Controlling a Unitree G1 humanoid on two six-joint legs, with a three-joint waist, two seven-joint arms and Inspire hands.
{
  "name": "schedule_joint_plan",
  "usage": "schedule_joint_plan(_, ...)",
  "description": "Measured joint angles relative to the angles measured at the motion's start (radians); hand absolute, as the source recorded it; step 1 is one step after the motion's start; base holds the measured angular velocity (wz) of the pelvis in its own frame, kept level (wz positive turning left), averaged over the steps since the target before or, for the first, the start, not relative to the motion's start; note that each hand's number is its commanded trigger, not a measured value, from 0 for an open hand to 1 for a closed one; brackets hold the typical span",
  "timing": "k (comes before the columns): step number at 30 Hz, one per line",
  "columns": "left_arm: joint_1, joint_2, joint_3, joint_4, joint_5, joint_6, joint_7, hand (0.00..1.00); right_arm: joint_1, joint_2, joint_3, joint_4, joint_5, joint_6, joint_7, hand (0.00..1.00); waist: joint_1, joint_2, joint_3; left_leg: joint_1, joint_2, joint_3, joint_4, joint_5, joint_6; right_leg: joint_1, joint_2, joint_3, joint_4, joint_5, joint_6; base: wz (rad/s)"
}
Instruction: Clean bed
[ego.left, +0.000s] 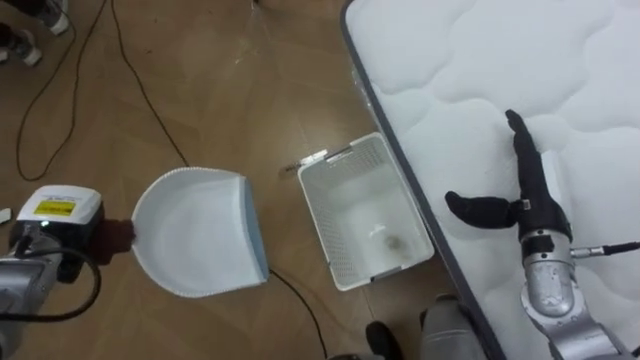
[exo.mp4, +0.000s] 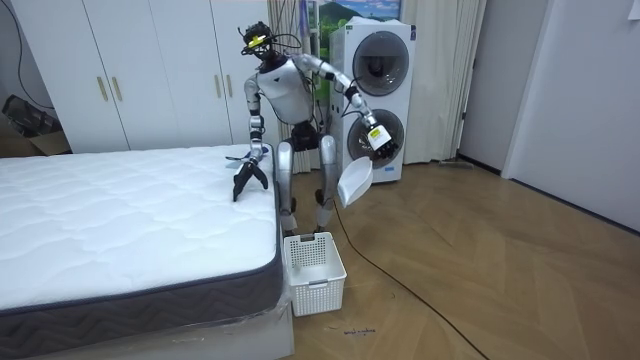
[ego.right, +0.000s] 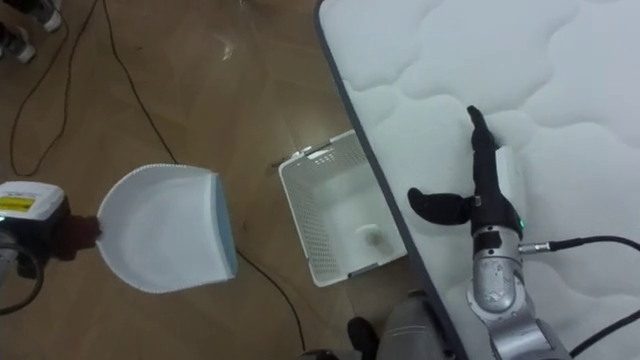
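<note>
Right hand (ego.left: 535, 200) lies flat on the white quilted mattress (ego.left: 470, 70) in the left eye view, fingers straight, thumb splayed, holding nothing. Beside the bed, a white perforated plastic basket (ego.left: 330, 225) holds a small brownish scrap (ego.left: 392, 240) (waste, I'd guess). Room view: the left hand (exo.mp4: 381, 142) grips a smooth white scoop-shaped plastic dustpan (exo.mp4: 355, 183) above the wooden floor (exo.mp4: 480, 270). Right eye view — no litter on the puffy stitched cloth — so I judge the cleaning nearly done, with only stowing left.

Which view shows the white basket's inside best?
Left eye view: it looks down into the basket, with a small scrap on its bottom. Right eye view shows the same; room view mostly its outer wall.
</note>
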Motion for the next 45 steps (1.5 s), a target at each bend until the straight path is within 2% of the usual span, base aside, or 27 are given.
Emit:
schedule_joint_plan(12,-0.005,0.000,-0.007,0.005,0.000,0.015,-0.036,1.00,-0.004,0.003,0.002,-0.005,-0.002,0.007,0.010,0.00,-0.006,-0.001,-0.0001,-0.001,-0.004,0.011,-0.003,0.000,-0.001,-0.013,-0.002,0.009,0.019,-0.007,0.000,0.00)
schedule_joint_plan(17,-0.006,0.000,-0.007,0.008,-0.013,0.015,-0.043,1.00,-0.009,0.002,0.002,-0.007,0.000,0.020,0.021,0.00,-0.007,-0.014,0.0055,-0.001,-0.004,0.011,0.004,0.000,-0.001,-0.012,-0.005,0.004,0.026,-0.007,0.000,0.00)
schedule_joint_plan(19,-0.006,0.000,-0.007,0.011,-0.051,0.015,-0.043,1.00,-0.009,0.002,0.002,-0.006,0.000,0.020,0.021,0.00,-0.006,-0.027,0.0099,-0.003,-0.004,0.011,0.007,0.000,-0.001,-0.013,-0.005,0.004,0.028,-0.008,0.001,0.00)
schedule_joint_plan(20,-0.006,-0.001,-0.007,0.011,-0.074,0.015,-0.043,1.00,-0.008,0.003,0.003,-0.004,0.000,0.020,0.021,0.00,-0.006,-0.033,0.0095,-0.005,-0.002,0.011,0.011,-0.001,-0.001,-0.014,0.002,0.004,0.027,-0.008,0.001,0.00)
schedule_joint_plan(25,-0.005,-0.001,-0.004,0.005,-0.166,0.007,-0.033,1.00,0.007,0.004,0.007,-0.008,0.060,0.012,0.019,0.00,0.013,-0.036,0.0078,-0.020,0.023,0.010,0.055,-0.019,-0.004,-0.004,0.025,0.001,0.016,-0.006,-0.001,-0.03)
schedule_joint_plan(27,-0.004,-0.003,-0.002,-0.013,-0.208,0.005,-0.033,1.00,0.011,-0.001,0.006,-0.009,0.079,0.010,0.020,0.00,0.018,-0.040,0.0063,-0.017,0.022,0.010,0.059,-0.019,-0.004,-0.001,0.023,0.002,0.019,-0.008,-0.001,-0.02)
schedule_joint_plan(30,0.012,-0.023,0.042,-0.048,-0.253,-0.010,-0.020,1.00,0.030,0.000,0.003,-0.004,0.079,0.008,0.023,0.00,0.037,-0.063,0.0000,-0.012,0.023,0.011,0.091,-0.019,-0.004,0.003,0.028,0.044,0.032,-0.011,-0.002,-0.19)
schedule_joint_plan(32,0.058,-0.048,0.110,-0.097,-0.290,-0.028,-0.016,1.00,0.041,0.001,0.000,-0.004,0.078,0.009,0.030,0.00,0.065,-0.085,-0.0072,-0.005,0.032,-0.016,0.125,-0.034,-0.019,0.011,0.059,0.081,0.032,-0.009,-0.005,-0.54)
schedule_joint_plan(33,0.073,-0.059,0.132,-0.108,-0.298,-0.033,-0.014,1.00,0.046,0.002,0.000,-0.003,0.078,0.009,0.030,0.00,0.071,-0.093,-0.0067,0.005,0.031,-0.032,0.125,-0.038,-0.025,0.021,0.067,0.091,0.031,-0.008,-0.005,-0.66)
schedule_joint_plan(34,0.106,-0.080,0.170,-0.131,-0.312,-0.045,-0.012,1.00,0.060,0.005,0.000,-0.002,0.075,0.014,0.031,0.00,0.085,-0.110,-0.0116,0.024,0.027,-0.068,0.122,-0.048,-0.039,0.032,0.087,0.117,0.028,-0.005,-0.006,-0.71)
schedule_joint_plan(35,0.153,-0.104,0.210,-0.167,-0.317,-0.053,-0.009,1.00,0.068,0.004,-0.001,-0.002,0.076,0.022,0.031,0.00,0.094,-0.116,-0.0141,0.040,0.026,-0.118,0.118,-0.063,-0.055,0.049,0.113,0.136,0.013,0.001,-0.006,-0.83)
schedule_joint_plan(36,0.174,-0.113,0.223,-0.187,-0.317,-0.058,-0.008,1.00,0.073,0.004,-0.004,-0.003,0.084,0.024,0.031,0.00,0.109,-0.121,-0.0168,0.048,0.030,-0.135,0.117,-0.072,-0.062,0.052,0.130,0.151,0.004,0.009,-0.006,-1.05)
schedule_joint_plan(37,0.214,-0.130,0.242,-0.222,-0.317,-0.066,-0.008,1.00,0.079,0.004,-0.007,-0.002,0.112,0.035,0.030,0.00,0.134,-0.132,-0.0233,0.060,0.037,-0.163,0.114,-0.084,-0.073,0.057,0.162,0.182,-0.016,0.028,-0.009,-1.18)
schedule_joint_plan(38,0.243,-0.146,0.245,-0.249,-0.322,-0.076,-0.008,1.00,0.078,0.002,-0.008,-0.002,0.139,0.045,0.027,0.00,0.144,-0.136,-0.0256,0.073,0.046,-0.178,0.112,-0.094,-0.078,0.071,0.185,0.200,-0.039,0.047,-0.009,-1.05)
schedule_joint_plan(39,0.251,-0.158,0.246,-0.253,-0.328,-0.083,-0.008,1.00,0.080,0.002,-0.008,0.000,0.152,0.046,0.024,0.00,0.145,-0.137,-0.0258,0.085,0.051,-0.180,0.107,-0.098,-0.078,0.082,0.191,0.203,-0.051,0.053,-0.009,-0.67)
schedule_joint_plan(40,0.260,-0.190,0.246,-0.253,-0.331,-0.088,-0.008,1.00,0.092,0.005,-0.012,0.002,0.159,0.052,0.012,0.00,0.139,-0.142,-0.0286,0.116,0.055,-0.175,0.087,-0.100,-0.077,0.112,0.205,0.217,-0.077,0.066,-0.003,-0.37)
schedule_joint_plan(41,0.267,-0.200,0.246,-0.257,-0.331,-0.094,-0.008,1.00,0.099,0.010,-0.012,0.002,0.157,0.056,0.008,0.00,0.138,-0.149,-0.0327,0.130,0.057,-0.169,0.075,-0.100,-0.076,0.123,0.212,0.224,-0.087,0.069,-0.001,-0.50)
schedule_joint_plan(42,0.273,-0.216,0.246,-0.261,-0.331,-0.106,-0.008,1.00,0.105,0.021,-0.013,0.002,0.157,0.058,0.008,0.00,0.134,-0.160,-0.0388,0.154,0.065,-0.155,0.057,-0.101,-0.075,0.142,0.226,0.244,-0.110,0.082,0.001,-0.53)
schedule_joint_plan(44,0.273,-0.259,0.251,-0.269,-0.331,-0.122,-0.010,1.00,0.122,0.028,-0.030,-0.006,0.140,0.058,0.008,0.00,0.132,-0.169,-0.0438,0.206,0.077,-0.127,0.018,-0.098,-0.069,0.189,0.240,0.261,-0.164,0.111,0.004,-0.58)
schedule_joint_plan(45,0.273,-0.268,0.251,-0.270,-0.333,-0.129,-0.010,1.00,0.127,0.030,-0.039,-0.008,0.138,0.059,0.008,0.00,0.132,-0.173,-0.0445,0.223,0.081,-0.115,0.005,-0.098,-0.068,0.202,0.244,0.270,-0.176,0.116,0.005,-0.61)
